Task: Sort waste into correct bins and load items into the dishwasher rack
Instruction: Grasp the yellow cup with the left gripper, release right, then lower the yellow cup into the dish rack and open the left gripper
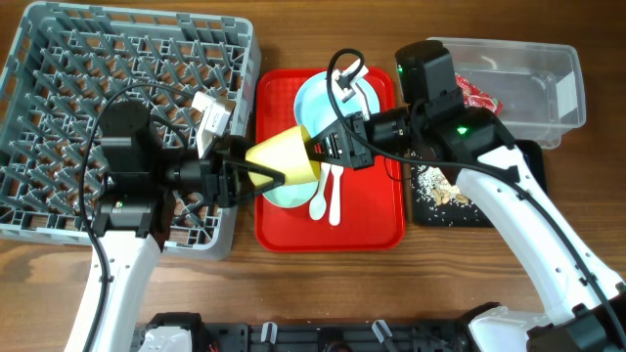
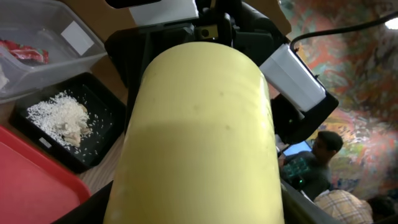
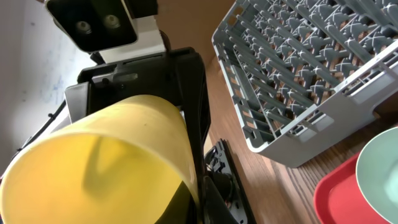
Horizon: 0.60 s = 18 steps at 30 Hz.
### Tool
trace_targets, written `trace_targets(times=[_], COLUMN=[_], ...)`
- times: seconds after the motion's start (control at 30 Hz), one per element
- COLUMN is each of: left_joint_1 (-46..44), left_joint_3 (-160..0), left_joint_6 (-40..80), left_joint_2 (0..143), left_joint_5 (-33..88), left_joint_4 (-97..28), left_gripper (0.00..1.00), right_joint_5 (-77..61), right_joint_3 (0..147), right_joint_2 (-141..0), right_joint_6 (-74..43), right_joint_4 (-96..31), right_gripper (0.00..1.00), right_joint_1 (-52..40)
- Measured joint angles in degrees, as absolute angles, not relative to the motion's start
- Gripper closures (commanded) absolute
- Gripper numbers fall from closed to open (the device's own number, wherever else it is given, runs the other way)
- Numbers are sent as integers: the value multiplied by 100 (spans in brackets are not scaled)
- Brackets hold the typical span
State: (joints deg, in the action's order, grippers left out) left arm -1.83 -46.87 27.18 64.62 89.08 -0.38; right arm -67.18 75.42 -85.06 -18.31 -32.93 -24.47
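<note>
- Yellow cup [image 1: 284, 156]: held off the table on its side between the two sets of fingers, base toward the left arm, mouth toward the right arm.
- Right gripper [image 1: 318, 154]: fingers pinched tight on the cup's rim; its wrist view looks straight into the cup's mouth.
- Left gripper [image 1: 262, 176]: fingers run along either side of the cup's narrow end, at a middling spread. Whether they press on the cup cannot be told, as the cup fills the wrist view.
- Red tray [image 1: 377, 230]: directly below both sets of fingers.
- Green bowl [image 1: 289, 196]: on the tray just under the cup, with the blue bowl [image 1: 313, 93] further along beneath the right arm.
- White utensils [image 1: 319, 203]: lying on the tray just beside the green bowl, below the right fingers.
- Rack [image 1: 59, 210]: behind the left fingers, under the left arm.
- Black tray [image 1: 469, 215]: behind the right fingers, holding crumbs [image 1: 435, 186].
- Clear tub [image 1: 562, 88]: farthest from the right fingers, holding a red wrapper [image 1: 477, 93].
</note>
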Motion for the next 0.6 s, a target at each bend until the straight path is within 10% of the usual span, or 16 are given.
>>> trace_targets(times=[0.6], left_joint_1=[-189], left_joint_3=[-4687], left_joint_6=[2624], left_joint_2=[6462], left_joint_5=[7955], left_joint_4=[-174], left_gripper=[60], right_joint_5=[-6182], right_joint_3=[7542], right_joint_2=[-8506], right_joint_6=[-1852], right_joint_4=[-3778], right_gripper=[64], right_joint_1=[-2443])
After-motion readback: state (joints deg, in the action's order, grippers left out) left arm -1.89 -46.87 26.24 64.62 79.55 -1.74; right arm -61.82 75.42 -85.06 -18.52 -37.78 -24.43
